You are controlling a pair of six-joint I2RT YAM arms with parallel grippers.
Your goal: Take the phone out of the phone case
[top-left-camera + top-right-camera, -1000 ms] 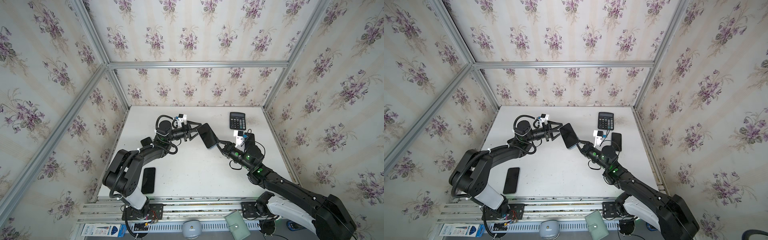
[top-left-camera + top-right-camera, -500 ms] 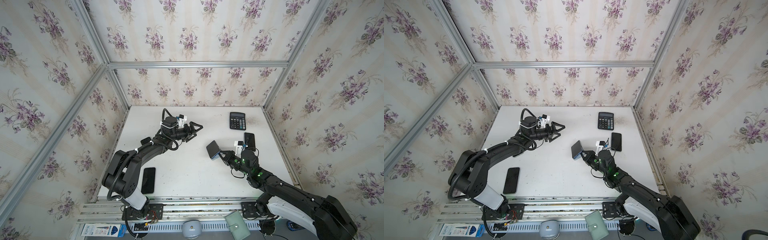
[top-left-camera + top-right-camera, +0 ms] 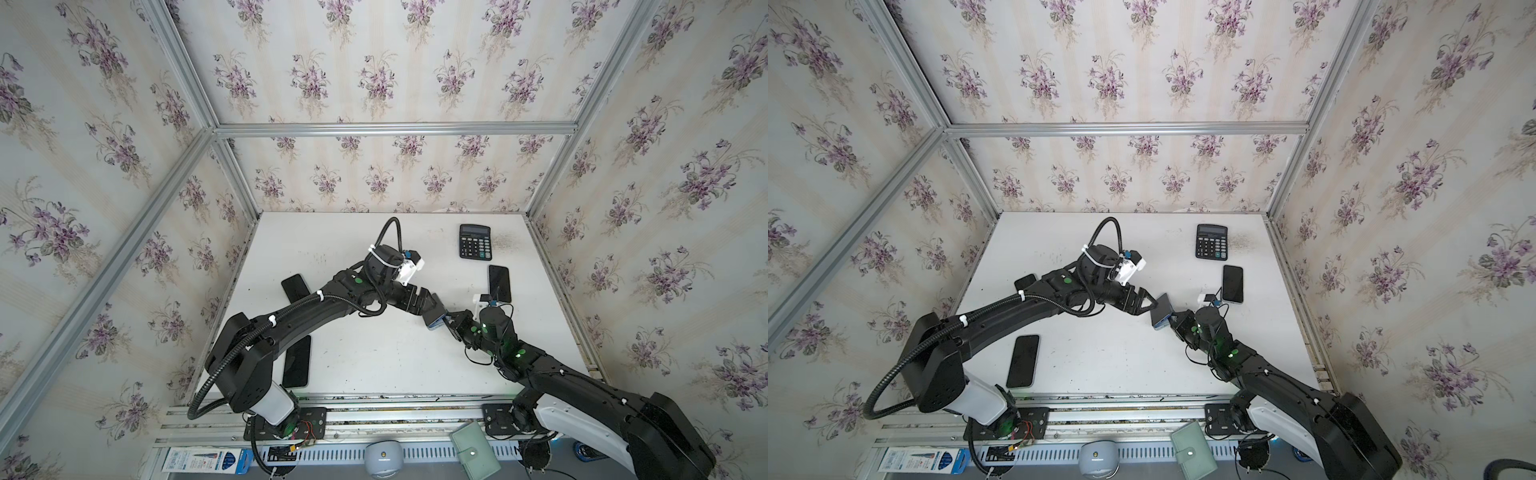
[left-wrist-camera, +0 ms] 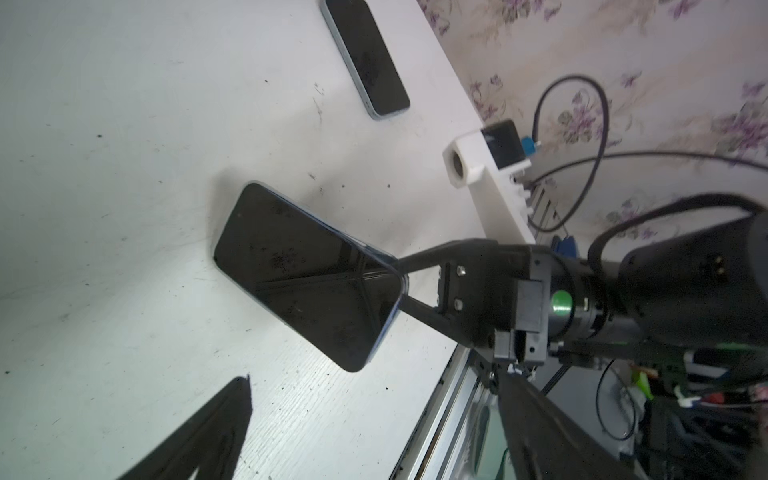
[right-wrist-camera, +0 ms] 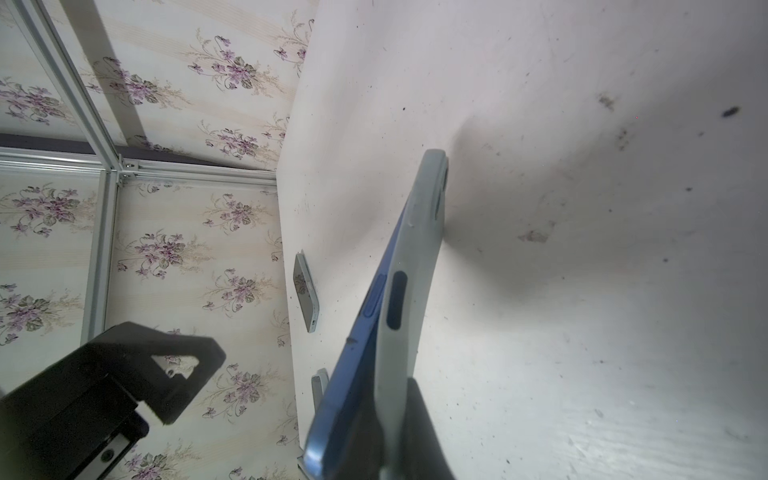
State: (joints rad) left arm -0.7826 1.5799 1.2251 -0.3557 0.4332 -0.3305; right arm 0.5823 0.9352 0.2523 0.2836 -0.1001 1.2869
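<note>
No legible text in any view. Calculator [image 3: 475,242] at the far right of the table: key markings and a display strip are visible in both top views, but too small to make out a single digit or a brand name. Flat white box [image 3: 206,460] lying below the front rail: blue printing and a dark blue panel on its face, with lettering that is blurred and unreadable in both top views. Wrist views: no print, label or number resolves on anything in frame.
</note>
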